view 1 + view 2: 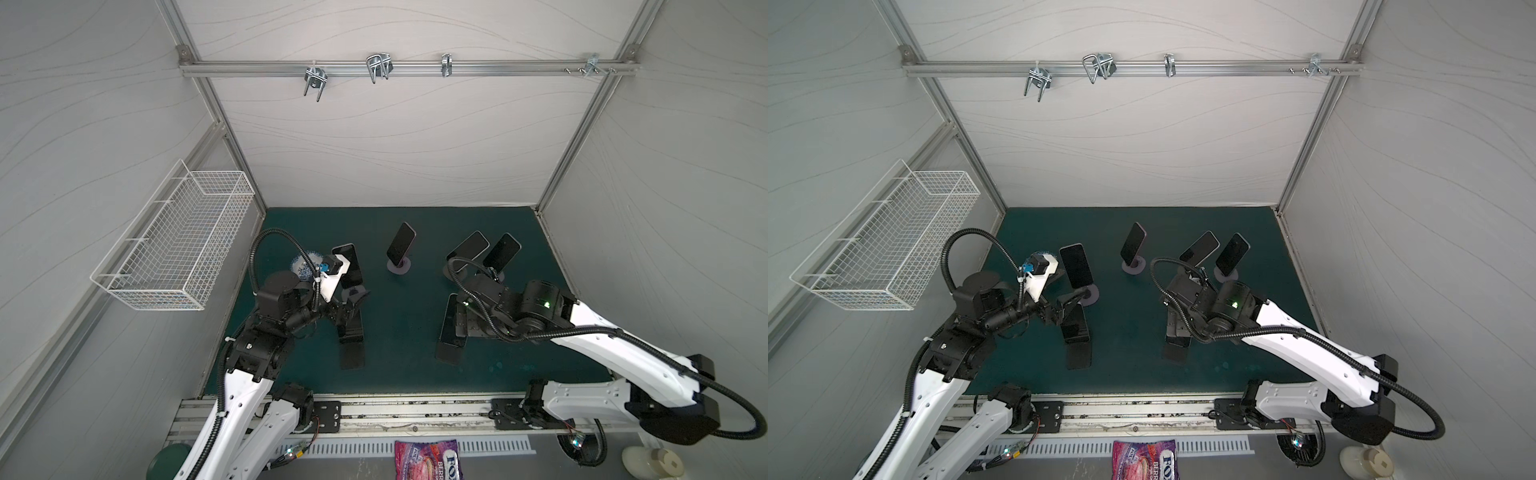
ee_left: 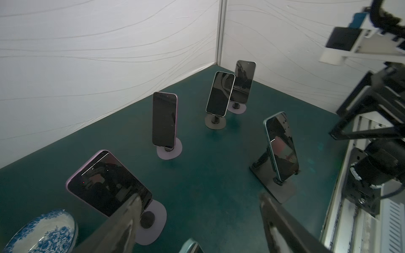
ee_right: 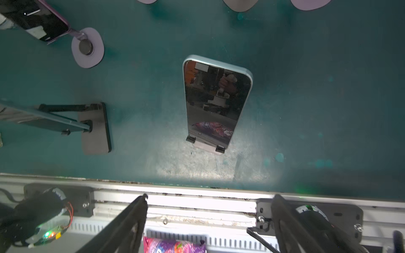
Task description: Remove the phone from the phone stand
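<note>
Currently, no removal has been accomplished: every phone in view sits on a stand. Dial reference: centre of the mat (image 1: 407,299), with 12 o'clock toward the back wall.

The right gripper (image 3: 210,196) hangs above the near-right phone (image 3: 217,103) at 4 o'clock. Its fingers are spread wide with nothing between them. That phone leans back on a black folding stand (image 3: 206,147), its lower edge seated behind two lip tabs.

The left gripper (image 2: 199,197) is likewise spread and empty. It is beside the near-left phone (image 1: 351,326) at 8 o'clock, which is also seated on a folding stand.

The purple phone (image 1: 349,266) at 10 o'clock is right beside the left gripper; the centre phone (image 1: 401,247) at 12 o'clock stands apart from both grippers.

Judgement: approach stage only. Remaining steps are to close on a phone's long edges, lift it clear of the tabs, and set it down. Which near phone is the target cannot be told.
</note>
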Tool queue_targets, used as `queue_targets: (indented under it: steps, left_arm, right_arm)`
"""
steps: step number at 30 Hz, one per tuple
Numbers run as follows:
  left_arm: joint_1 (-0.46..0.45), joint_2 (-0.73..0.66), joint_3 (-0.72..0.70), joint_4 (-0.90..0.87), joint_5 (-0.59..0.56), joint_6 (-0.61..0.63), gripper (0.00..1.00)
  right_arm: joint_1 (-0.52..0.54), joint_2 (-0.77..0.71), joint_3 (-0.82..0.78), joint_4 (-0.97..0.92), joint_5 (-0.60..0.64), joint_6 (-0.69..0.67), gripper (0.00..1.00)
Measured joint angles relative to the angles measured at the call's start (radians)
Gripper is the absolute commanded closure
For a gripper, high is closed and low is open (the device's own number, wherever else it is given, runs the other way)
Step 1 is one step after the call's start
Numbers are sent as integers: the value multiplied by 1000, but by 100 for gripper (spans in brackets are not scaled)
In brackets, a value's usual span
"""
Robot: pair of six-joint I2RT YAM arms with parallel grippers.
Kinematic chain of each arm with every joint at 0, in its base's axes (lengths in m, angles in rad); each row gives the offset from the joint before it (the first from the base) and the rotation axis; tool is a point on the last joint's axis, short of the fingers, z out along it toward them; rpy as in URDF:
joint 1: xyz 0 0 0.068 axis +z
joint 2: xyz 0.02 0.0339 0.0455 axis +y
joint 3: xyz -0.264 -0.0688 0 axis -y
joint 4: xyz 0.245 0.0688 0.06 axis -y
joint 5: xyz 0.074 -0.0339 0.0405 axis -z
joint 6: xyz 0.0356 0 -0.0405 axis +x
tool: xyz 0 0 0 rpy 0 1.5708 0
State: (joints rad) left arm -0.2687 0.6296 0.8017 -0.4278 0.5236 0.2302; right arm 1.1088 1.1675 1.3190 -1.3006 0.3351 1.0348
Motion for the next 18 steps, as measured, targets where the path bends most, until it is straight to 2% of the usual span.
queue_targets:
  steps: [6,18]
  left_arm:
    - [-5,-89,-76,36,104,1,14]
    - [-27,-83,-208,140,187,-50,13]
  right_arm:
    - [0,9,-61,40,18,44,7]
    - [-63,82,-114,130,28,47,3]
